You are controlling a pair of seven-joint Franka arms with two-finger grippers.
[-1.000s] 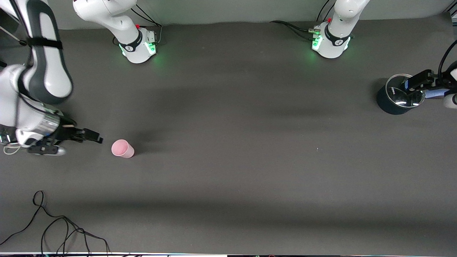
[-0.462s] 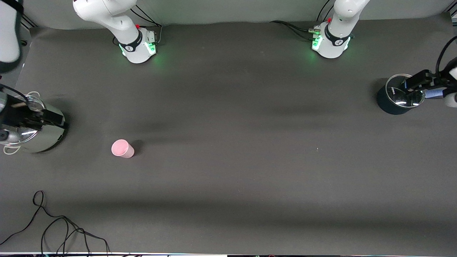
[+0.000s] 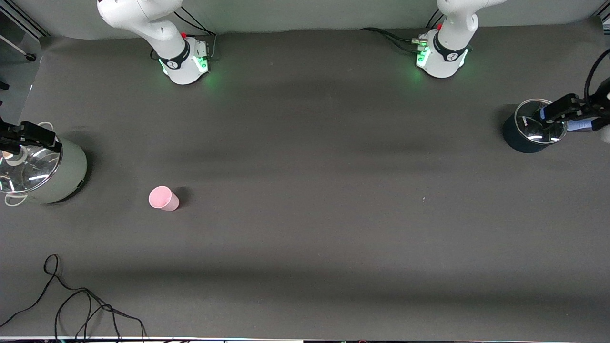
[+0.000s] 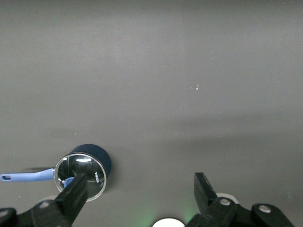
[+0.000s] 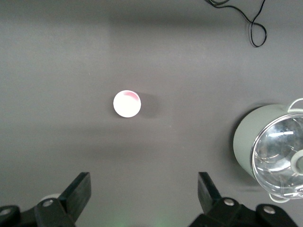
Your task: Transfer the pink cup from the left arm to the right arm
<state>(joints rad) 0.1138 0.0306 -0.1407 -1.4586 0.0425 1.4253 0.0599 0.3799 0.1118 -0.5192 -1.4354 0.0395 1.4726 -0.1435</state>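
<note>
The pink cup [image 3: 163, 198] stands alone on the dark table toward the right arm's end; it also shows in the right wrist view [image 5: 127, 103], rim up. My right gripper [image 3: 33, 137] is up in the air over the lidded grey-green pot [image 3: 66, 176], well away from the cup; the right wrist view shows my right gripper [image 5: 144, 194] open and empty. My left gripper [image 3: 555, 110] hangs over the dark blue pot [image 3: 519, 138] at the left arm's end of the table, and the left wrist view shows my left gripper [image 4: 139, 191] open and empty. The left arm has just begun to move.
The grey-green pot [image 5: 246, 142] has a glass lid [image 5: 279, 156]. The blue pot [image 4: 102, 158] has a glass lid and a blue handle [image 4: 28, 176]. A black cable [image 3: 71, 305] lies near the table's front edge at the right arm's end.
My right gripper has pulled away from beside the pink cup, rising and moving toward the table's end over the grey-green pot. The cup has not moved, and the left arm has moved only slightly.
</note>
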